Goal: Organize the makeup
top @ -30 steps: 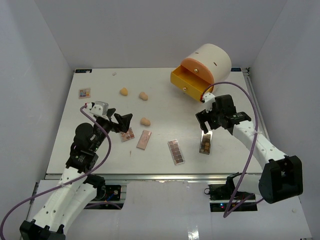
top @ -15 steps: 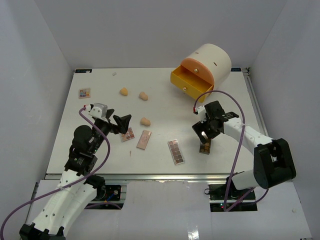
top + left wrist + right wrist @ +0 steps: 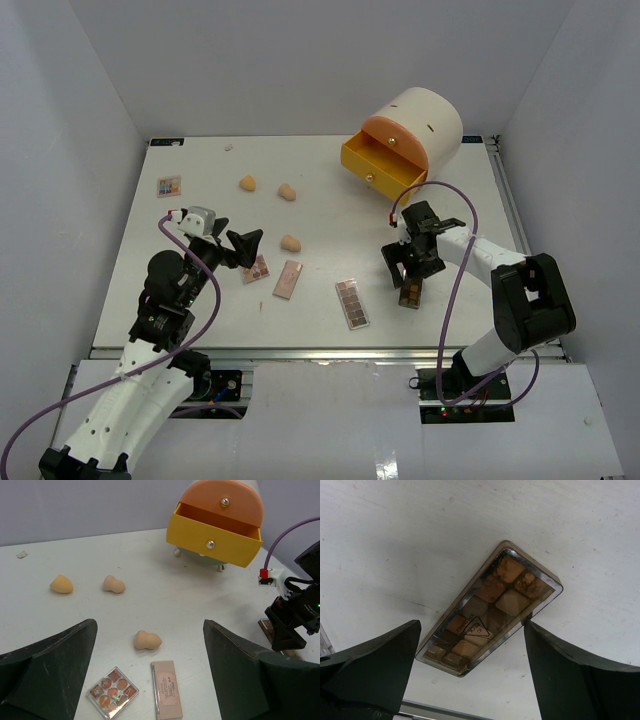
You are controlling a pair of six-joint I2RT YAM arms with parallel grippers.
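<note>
On the white desk, a cream cylinder stands at the far right, its yellow drawer pulled out. The right end effector is released, its jaws on either side of a brown palette lying flat. The left end effector, also released, hangs near a pink palette and a peach sponge.

Three peach sponges lie scattered on the table; a pink palette, a round-pan palette, a long palette and a brown palette lie flat nearer its front.
</note>
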